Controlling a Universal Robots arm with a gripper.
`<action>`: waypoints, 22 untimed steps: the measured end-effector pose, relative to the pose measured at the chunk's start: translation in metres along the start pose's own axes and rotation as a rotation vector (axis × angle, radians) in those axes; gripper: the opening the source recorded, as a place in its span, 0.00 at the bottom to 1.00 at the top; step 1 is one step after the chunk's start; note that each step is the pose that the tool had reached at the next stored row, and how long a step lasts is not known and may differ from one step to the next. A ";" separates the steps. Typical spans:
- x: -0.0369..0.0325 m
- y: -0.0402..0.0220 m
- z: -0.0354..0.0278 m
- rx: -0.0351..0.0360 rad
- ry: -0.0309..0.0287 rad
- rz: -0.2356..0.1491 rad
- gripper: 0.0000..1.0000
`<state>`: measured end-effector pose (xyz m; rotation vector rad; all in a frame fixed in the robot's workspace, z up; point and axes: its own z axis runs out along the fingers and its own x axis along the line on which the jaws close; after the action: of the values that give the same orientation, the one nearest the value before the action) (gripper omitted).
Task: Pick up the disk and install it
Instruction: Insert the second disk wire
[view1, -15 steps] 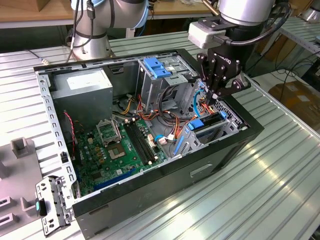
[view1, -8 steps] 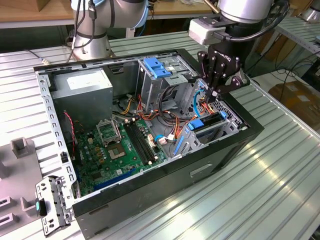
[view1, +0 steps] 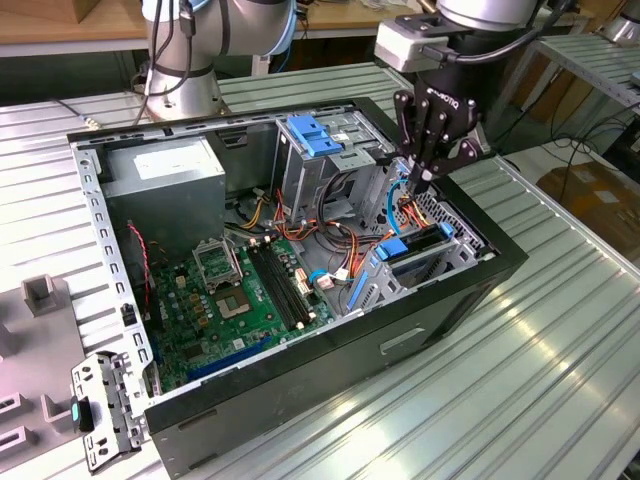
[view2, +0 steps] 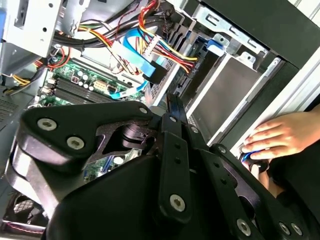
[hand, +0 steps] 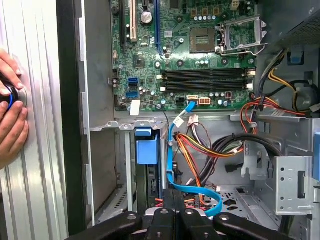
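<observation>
Above the case (view1: 470, 300), the pincer (view1: 425, 180) hovers beside cables (view1: 400, 215).

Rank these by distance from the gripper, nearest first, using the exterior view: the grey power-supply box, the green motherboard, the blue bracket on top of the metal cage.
Measured from the gripper in the exterior view:
1. The blue bracket, on top of the cage just toward that view's left of the gripper.
2. The green motherboard, on the case floor, lower and further left.
3. The grey power-supply box, in the case's far left corner.
</observation>
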<state>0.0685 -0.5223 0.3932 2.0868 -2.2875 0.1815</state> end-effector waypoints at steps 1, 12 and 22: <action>-0.0009 -0.0001 -0.0008 -0.0005 0.0001 0.002 0.11; -0.0154 -0.0112 -0.0034 -0.0544 0.0079 0.031 0.11; -0.0246 -0.0231 0.0007 -0.0645 0.0185 0.045 0.24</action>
<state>0.0938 -0.5000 0.3912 1.9958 -2.2992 0.1261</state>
